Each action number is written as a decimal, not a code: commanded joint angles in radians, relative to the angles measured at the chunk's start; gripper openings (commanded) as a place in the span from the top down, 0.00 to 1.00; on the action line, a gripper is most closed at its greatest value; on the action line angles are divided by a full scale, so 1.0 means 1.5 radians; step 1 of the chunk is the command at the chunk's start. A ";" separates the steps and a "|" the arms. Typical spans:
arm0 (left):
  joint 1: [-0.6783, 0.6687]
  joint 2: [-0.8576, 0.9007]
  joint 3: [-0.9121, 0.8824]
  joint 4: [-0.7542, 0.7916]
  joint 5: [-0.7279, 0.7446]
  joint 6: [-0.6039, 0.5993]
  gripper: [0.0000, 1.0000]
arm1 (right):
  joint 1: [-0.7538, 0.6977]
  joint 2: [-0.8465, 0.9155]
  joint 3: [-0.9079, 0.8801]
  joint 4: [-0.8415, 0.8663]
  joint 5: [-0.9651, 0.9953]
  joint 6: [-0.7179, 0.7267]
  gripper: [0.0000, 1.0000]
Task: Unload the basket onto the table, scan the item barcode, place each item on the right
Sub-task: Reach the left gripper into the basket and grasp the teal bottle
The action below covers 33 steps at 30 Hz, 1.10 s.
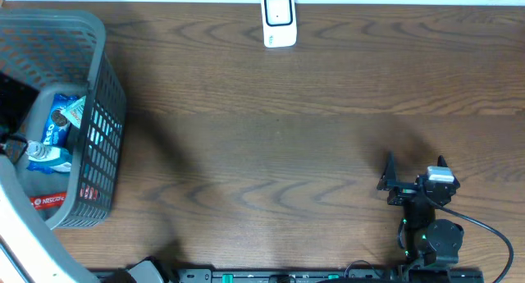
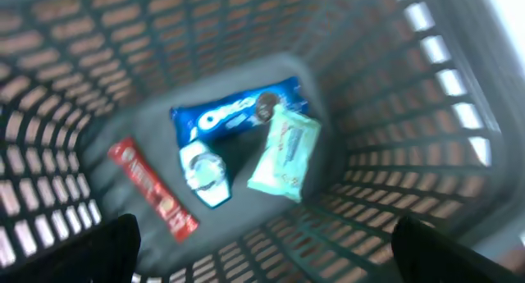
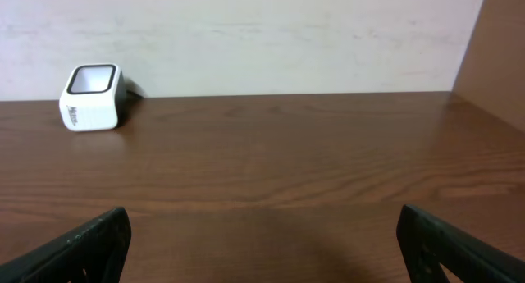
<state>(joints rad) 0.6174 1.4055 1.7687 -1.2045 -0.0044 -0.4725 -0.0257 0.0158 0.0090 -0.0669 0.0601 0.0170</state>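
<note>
Left pincer [image 2: 275, 252] and right pincer [image 3: 271, 250] both wide, empty; Oreo pack [image 2: 234, 119] looks light, crinkly, slippery, so pinch across its narrow middle.

Mock shop checkout: scanner [image 1: 279, 20], grocery basket [image 1: 105, 139], wooden table [image 1: 287, 152].

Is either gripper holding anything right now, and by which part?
Nothing is held. The left gripper hangs open over the basket, the snacks lying untouched inside; the right gripper is open above the table.
</note>
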 commanded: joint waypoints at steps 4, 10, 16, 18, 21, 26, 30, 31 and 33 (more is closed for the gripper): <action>0.007 0.075 0.009 -0.025 -0.002 -0.043 0.02 | 0.007 -0.002 -0.002 -0.001 0.006 -0.007 0.01; 0.023 0.140 0.006 -0.110 -0.001 -0.093 0.02 | 0.007 -0.002 -0.002 -0.001 0.006 -0.007 0.01; 0.028 0.183 0.005 -0.128 -0.001 -0.103 0.02 | 0.007 -0.002 -0.002 -0.001 0.006 -0.007 0.01; 0.028 0.193 0.004 -0.130 -0.005 -0.103 0.02 | 0.007 -0.002 -0.002 -0.001 0.006 -0.007 0.01; 0.028 0.212 -0.007 -0.126 -0.006 -0.103 0.02 | 0.007 -0.002 -0.002 -0.001 0.006 -0.007 0.01; 0.029 0.225 -0.051 -0.087 -0.012 -0.105 0.02 | 0.007 -0.002 -0.002 -0.001 0.006 -0.007 0.01; 0.030 0.226 -0.091 -0.063 -0.052 -0.132 0.02 | 0.007 -0.002 -0.002 -0.001 0.006 -0.007 0.01; 0.030 0.226 -0.098 -0.057 -0.060 -0.137 0.02 | 0.007 -0.002 -0.002 -0.001 0.006 -0.007 0.01; 0.030 0.226 -0.115 -0.042 -0.063 -0.138 0.02 | 0.007 -0.002 -0.002 -0.001 0.006 -0.007 0.01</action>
<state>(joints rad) 0.6567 1.7390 1.6272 -1.2873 -0.0448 -0.6441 -0.0257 0.0158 0.0090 -0.0666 0.0605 0.0170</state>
